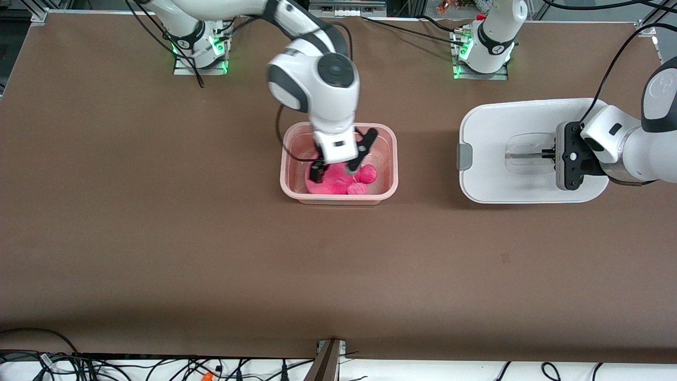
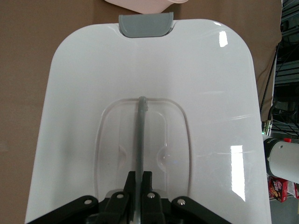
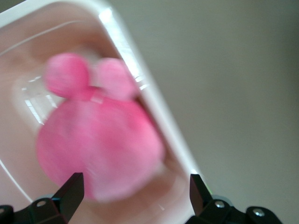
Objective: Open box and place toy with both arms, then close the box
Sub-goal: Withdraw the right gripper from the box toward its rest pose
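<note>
Toy deposited in the open box; lid not yet refitted.

The box (image 1: 338, 163) stands uncovered on the table (image 1: 158, 238), and the toy (image 1: 338, 180) lies inside it, against the wall nearer the front camera. The lid (image 1: 508, 153) is held up above the table, well apart from the box, toward the left arm's end. By my reading, opening and placing are complete; carrying the lid back and closing remain. The right gripper (image 1: 338, 168) hangs over the toy inside the box, its fingers (image 3: 71, 190) spread wide to either side of the plush and gripping nothing. The left gripper (image 1: 552, 154) sits at the lid's recessed handle (image 2: 141, 135), fingers clenched on the handle bar.
</note>
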